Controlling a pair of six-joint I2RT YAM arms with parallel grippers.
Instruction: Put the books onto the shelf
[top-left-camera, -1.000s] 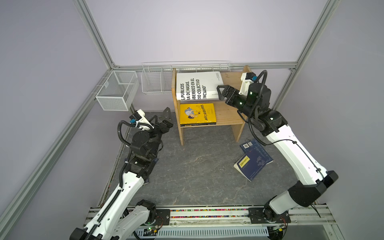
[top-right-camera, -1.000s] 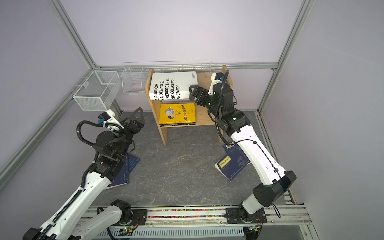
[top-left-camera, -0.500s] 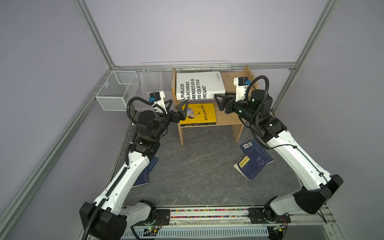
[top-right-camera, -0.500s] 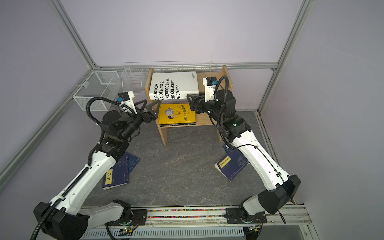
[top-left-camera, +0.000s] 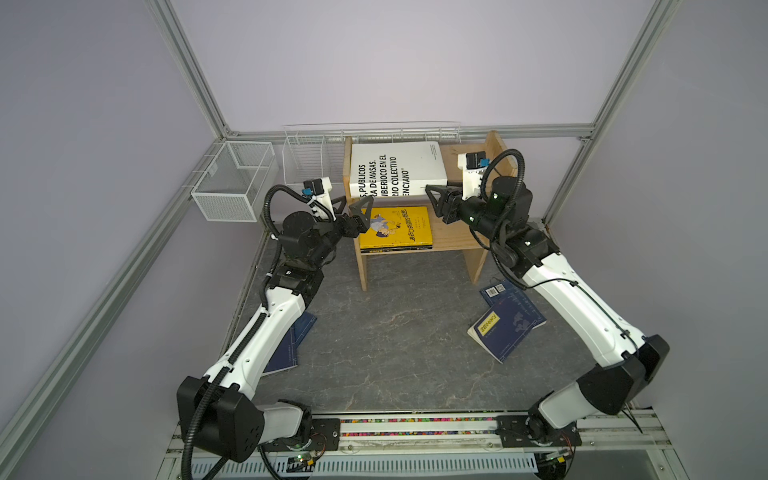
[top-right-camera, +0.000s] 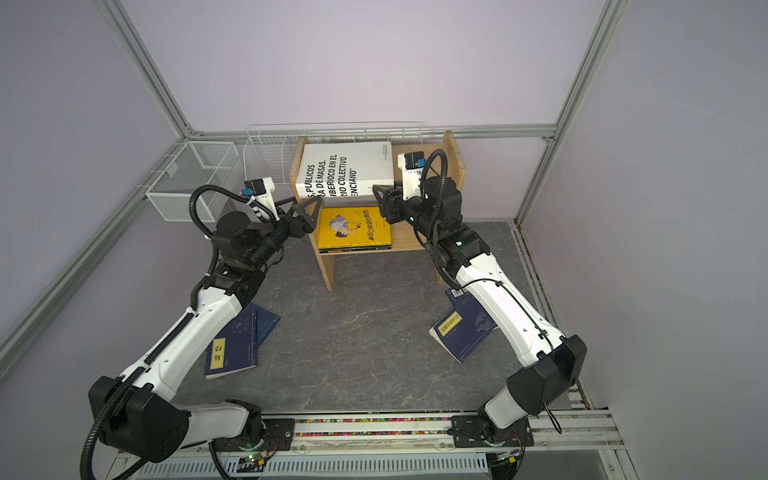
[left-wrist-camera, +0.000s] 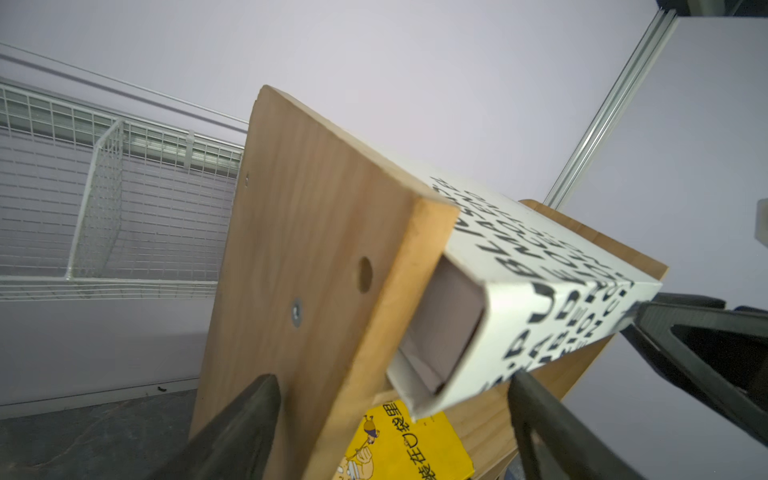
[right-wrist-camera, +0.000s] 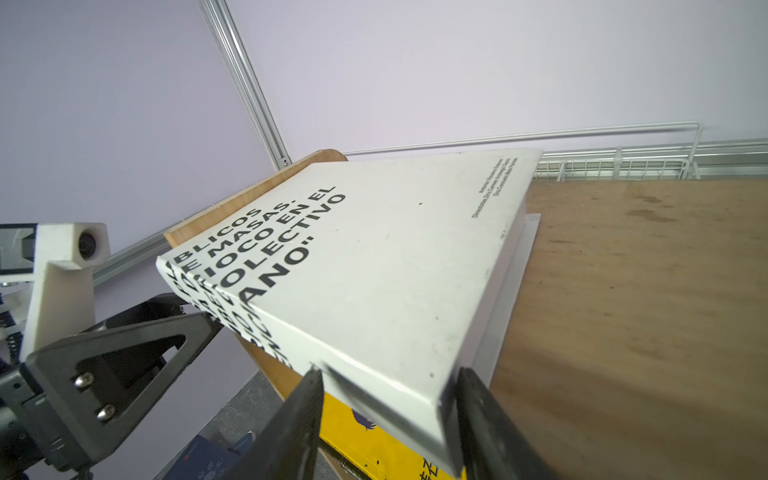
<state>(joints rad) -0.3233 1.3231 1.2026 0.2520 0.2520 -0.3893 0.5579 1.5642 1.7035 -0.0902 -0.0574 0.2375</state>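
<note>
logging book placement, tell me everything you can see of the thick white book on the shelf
The thick white book is a chunky volume with bold black Spanish lettering on cover and spine, its page block set back inside the cover. It lies flat on the top tier of the shelf, against the left side panel, spine forward and jutting past the front edge. The right gripper straddles its front right corner; whether it pinches is unclear.

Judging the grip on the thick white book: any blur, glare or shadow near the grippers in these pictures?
Right wrist view: white book lettering sharp, right gripper motion-smeared at the book's corner. Left wrist view: left gripper close, dark and soft; shelf side panel slightly soft. Both top views: even light, no glare.
</note>
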